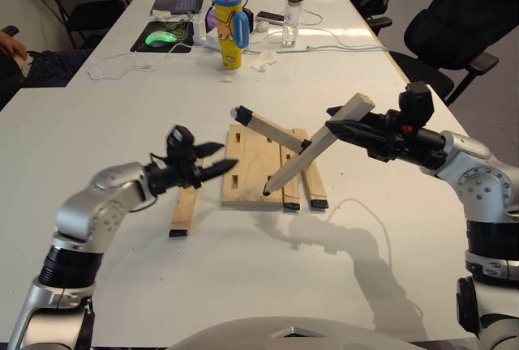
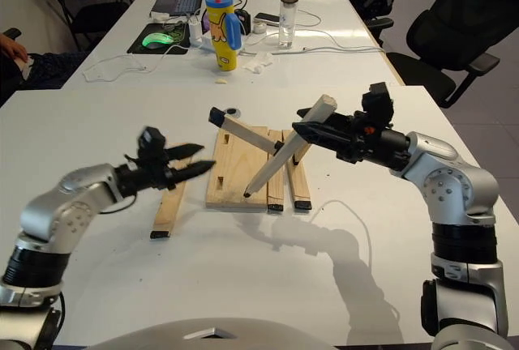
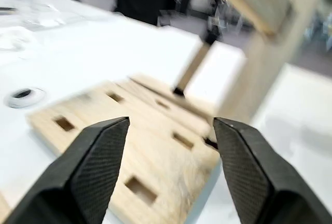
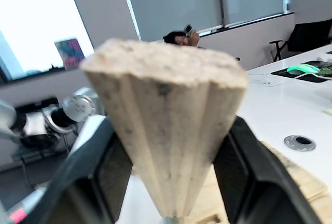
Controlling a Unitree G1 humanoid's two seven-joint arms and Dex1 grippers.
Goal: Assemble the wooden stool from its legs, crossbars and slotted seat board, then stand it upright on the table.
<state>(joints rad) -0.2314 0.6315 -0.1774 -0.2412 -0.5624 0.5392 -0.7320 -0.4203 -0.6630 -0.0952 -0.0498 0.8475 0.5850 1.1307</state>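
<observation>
Step in hand, as I judge it: seating a leg in the slotted seat board (image 1: 247, 173).

The right gripper (image 1: 345, 128) is clamped on the upper end of a wooden leg (image 1: 315, 151). The leg is tilted steeply, with its dark-capped lower tip down on or just above the board's near half. I cannot tell whether the tip is in a slot.

The left gripper (image 1: 217, 160) is spread wide and holds nothing. It hovers just beside the board's left edge, above a loose leg (image 1: 185, 209) lying flat on the table (image 1: 122, 123).

A second stick (image 1: 268, 127) slants over the far end of the board and is joined to the held leg. Two more sticks (image 1: 302, 178) lie along the board's right edge.

To do this well:
- Bring the held leg nearer to upright before pressing, since at this tilt the tip would likely skid or jam.
- Put the free gripper on the board to pin it flat.
- Watch the joined stick, which moves with the held leg.

Containers, far end of the table:
- Yellow lidded tumbler (image 1: 229, 36) with a straw; contents hidden.
- Clear bottle (image 1: 293, 16) with a dark cap; I cannot tell the fill.
</observation>
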